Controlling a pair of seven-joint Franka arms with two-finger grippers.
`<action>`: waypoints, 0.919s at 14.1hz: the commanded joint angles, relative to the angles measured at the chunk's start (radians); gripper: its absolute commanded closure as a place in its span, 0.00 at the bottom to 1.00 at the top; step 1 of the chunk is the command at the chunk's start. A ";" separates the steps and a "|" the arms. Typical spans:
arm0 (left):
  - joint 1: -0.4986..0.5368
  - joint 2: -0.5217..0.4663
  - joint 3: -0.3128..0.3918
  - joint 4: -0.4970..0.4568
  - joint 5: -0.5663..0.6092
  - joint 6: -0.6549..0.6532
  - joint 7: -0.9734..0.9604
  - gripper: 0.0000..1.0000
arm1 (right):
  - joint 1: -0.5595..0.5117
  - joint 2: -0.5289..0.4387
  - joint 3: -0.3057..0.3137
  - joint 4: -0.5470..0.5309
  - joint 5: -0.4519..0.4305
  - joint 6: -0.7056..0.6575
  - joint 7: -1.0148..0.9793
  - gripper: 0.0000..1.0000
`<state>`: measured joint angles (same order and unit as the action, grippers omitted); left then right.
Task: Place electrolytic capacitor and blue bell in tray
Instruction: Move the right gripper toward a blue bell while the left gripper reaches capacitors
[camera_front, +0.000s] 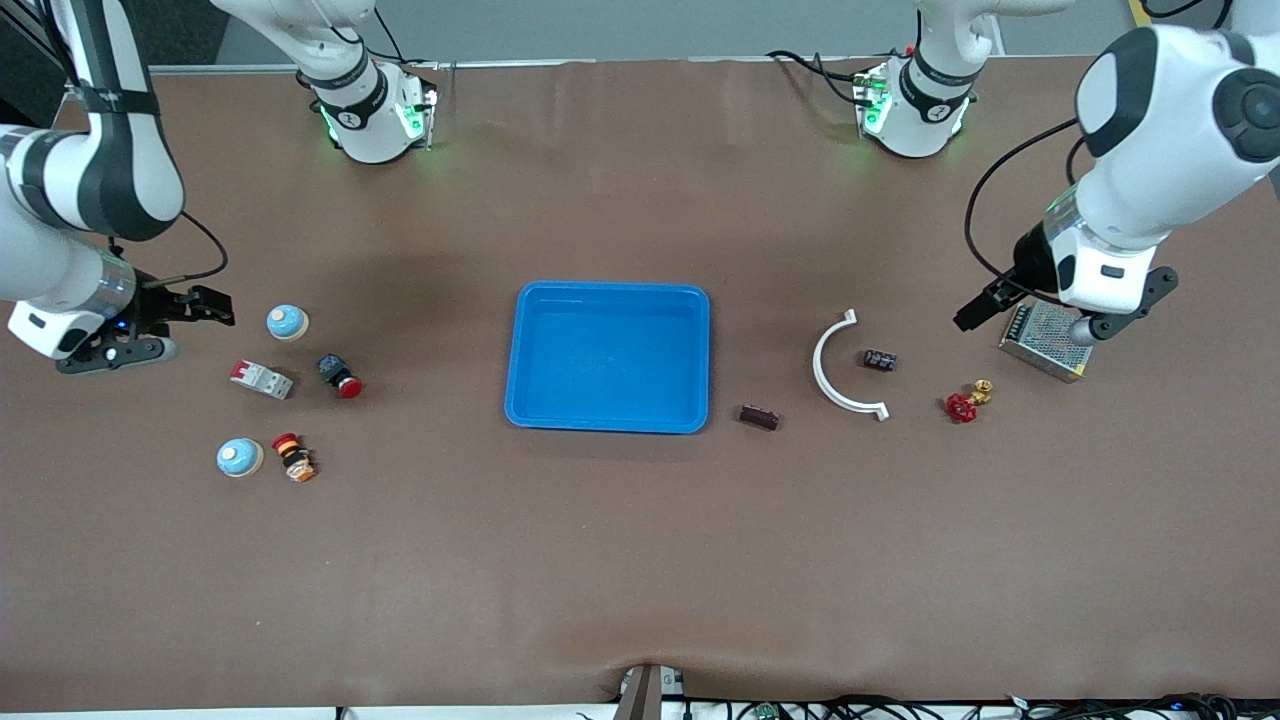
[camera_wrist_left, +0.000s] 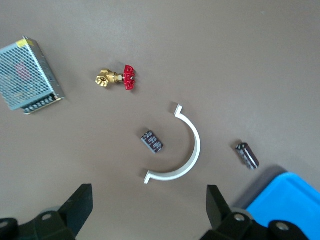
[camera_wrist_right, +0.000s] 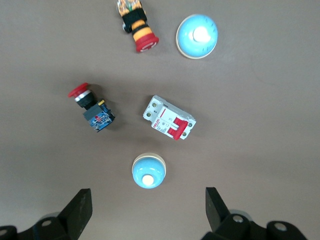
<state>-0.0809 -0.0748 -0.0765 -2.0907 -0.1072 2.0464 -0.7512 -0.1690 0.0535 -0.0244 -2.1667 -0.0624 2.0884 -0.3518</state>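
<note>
Right hand (camera_front: 215, 306) released, fingers spread, nothing held, hanging at the left edge of the front frame just beside a blue bell (camera_front: 287, 322). In the right wrist frame that bell (camera_wrist_right: 148, 170) sits between the finger tips low centre; above it a white circuit breaker (camera_wrist_right: 169, 118) with red lever, a red-capped push button (camera_wrist_right: 91, 108) at centre left, a second blue bell (camera_wrist_right: 197, 36) top right, an emergency-stop button (camera_wrist_right: 138, 29) top centre.

Left hand (camera_front: 968, 315) released, empty, at the right of the front frame, over bare counter (camera_front: 640, 560) near a mesh-covered power supply (camera_front: 1043, 340). Left wrist frame: electrolytic capacitor (camera_wrist_left: 152, 141) at centre, inside the curve of a white half-ring clamp (camera_wrist_left: 185, 155); a second, longer capacitor (camera_wrist_left: 247, 155) at lower right near the tray corner; brass valve with red handle (camera_wrist_left: 117, 78) upper left.

Blue tray (camera_front: 608, 412) in mid-frame, empty.
</note>
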 joint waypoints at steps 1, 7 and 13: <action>0.000 -0.037 -0.017 -0.130 -0.031 0.141 -0.153 0.00 | -0.030 -0.049 0.012 -0.103 0.000 0.053 -0.013 0.00; 0.007 -0.011 -0.032 -0.207 -0.037 0.219 -0.373 0.00 | -0.050 -0.044 0.012 -0.232 0.000 0.201 -0.015 0.00; -0.006 0.084 -0.037 -0.256 -0.037 0.426 -0.626 0.00 | -0.081 0.008 0.012 -0.305 0.000 0.384 -0.027 0.00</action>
<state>-0.0816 -0.0347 -0.1036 -2.3461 -0.1200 2.4082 -1.3142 -0.2221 0.0518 -0.0245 -2.4529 -0.0623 2.4311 -0.3631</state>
